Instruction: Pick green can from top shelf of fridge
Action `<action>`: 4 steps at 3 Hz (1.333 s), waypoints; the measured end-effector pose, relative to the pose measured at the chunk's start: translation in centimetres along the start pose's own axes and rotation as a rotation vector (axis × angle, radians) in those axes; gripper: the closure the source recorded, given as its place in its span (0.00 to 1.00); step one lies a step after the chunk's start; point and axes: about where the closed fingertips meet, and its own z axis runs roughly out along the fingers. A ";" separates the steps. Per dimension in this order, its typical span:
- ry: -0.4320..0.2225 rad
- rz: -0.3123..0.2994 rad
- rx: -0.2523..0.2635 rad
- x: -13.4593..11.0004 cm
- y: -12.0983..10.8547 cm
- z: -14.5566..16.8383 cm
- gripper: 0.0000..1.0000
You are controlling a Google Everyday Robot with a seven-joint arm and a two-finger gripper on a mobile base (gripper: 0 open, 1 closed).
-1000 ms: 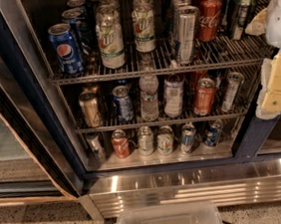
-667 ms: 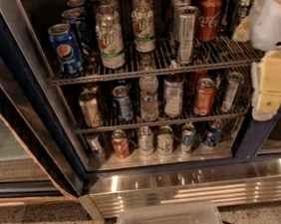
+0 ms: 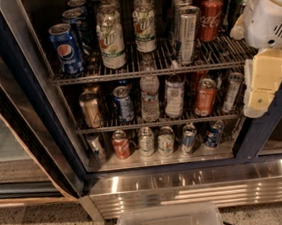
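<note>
Fridge (image 3: 189,192) top shelf (image 3: 152,72) | approach step; our tool (image 3: 261,94) at frame right, open | next: reach green can (image 3: 239,7), upper right.

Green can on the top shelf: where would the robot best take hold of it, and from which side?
Probably around its round side wall, near mid-height, coming in level from the front. The green can stands upright at the right end of the top shelf, with the red Coca-Cola can close on its left, so top access looks tight. The gripper hangs in front at the right.
</note>
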 end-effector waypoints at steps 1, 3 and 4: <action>-0.097 0.071 0.035 1.1 -0.8 0.7 0.00; -0.376 0.157 0.149 3.4 0.1 1.7 0.00; -0.458 0.174 0.194 3.7 0.2 2.9 0.00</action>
